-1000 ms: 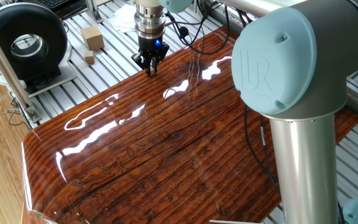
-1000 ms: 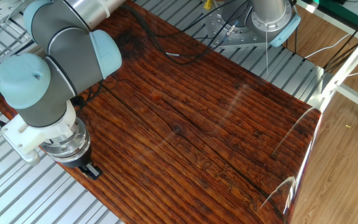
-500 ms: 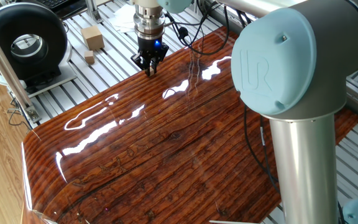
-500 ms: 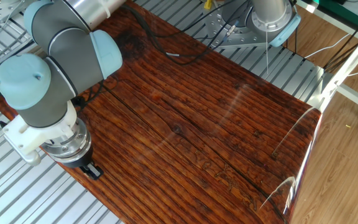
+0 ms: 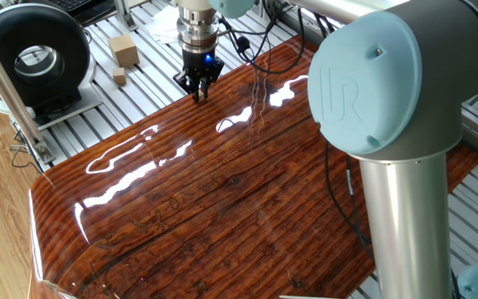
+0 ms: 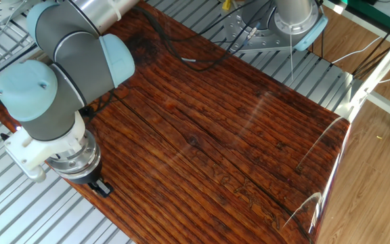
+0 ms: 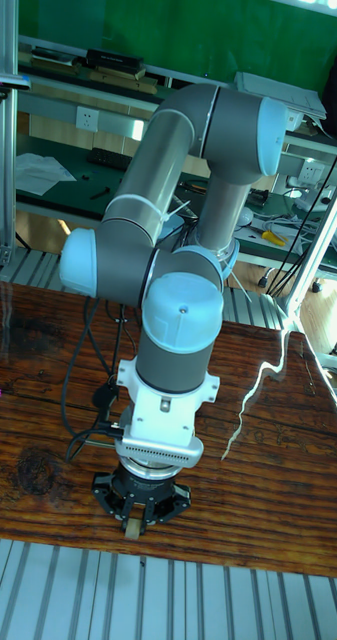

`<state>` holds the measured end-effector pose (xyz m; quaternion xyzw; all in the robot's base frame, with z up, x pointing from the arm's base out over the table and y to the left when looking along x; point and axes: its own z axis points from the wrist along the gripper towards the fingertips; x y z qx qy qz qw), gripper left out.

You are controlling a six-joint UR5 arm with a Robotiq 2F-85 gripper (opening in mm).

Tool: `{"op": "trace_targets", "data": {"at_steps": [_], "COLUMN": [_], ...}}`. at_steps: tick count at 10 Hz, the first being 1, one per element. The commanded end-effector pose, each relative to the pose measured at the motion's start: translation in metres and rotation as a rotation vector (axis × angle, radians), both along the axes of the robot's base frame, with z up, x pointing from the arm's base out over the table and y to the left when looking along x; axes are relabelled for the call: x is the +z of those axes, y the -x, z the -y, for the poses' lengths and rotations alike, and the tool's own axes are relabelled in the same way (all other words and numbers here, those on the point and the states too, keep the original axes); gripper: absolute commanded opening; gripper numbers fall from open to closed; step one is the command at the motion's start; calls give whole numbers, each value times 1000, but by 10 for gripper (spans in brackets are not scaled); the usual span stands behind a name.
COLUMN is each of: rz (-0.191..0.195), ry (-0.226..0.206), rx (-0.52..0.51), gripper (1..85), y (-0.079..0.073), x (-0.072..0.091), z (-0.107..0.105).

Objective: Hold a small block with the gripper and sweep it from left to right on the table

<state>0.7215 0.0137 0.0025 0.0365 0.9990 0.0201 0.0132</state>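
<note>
At the counter's (image 7: 268, 480) six-o'clock edge, the hand (image 7: 135, 524) pinches the small block (image 7: 134, 526) between nearly closed fingers.

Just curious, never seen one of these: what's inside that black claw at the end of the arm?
A small block, light tan, pinched between the fingers of the gripper at the table edge. The other two views show it too.

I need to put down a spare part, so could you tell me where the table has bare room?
Most of the table is bare, from its middle to the edge away from the pincer. It is crowded only at that edge, where the pincer holds the small block, and near the cables.
</note>
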Motion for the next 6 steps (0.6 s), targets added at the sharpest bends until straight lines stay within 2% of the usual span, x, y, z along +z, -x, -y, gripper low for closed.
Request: {"op": "trace_targets", "data": {"at_steps": [1,3,6], "rz": [0,-10,-1], "ry": [-16,-22,-7], "rx": [-9,-12,-25], "gripper": [10,10,10], "y": [1,4,0], "x": [5,8,-2], "z": [-5,-6,-13]}}
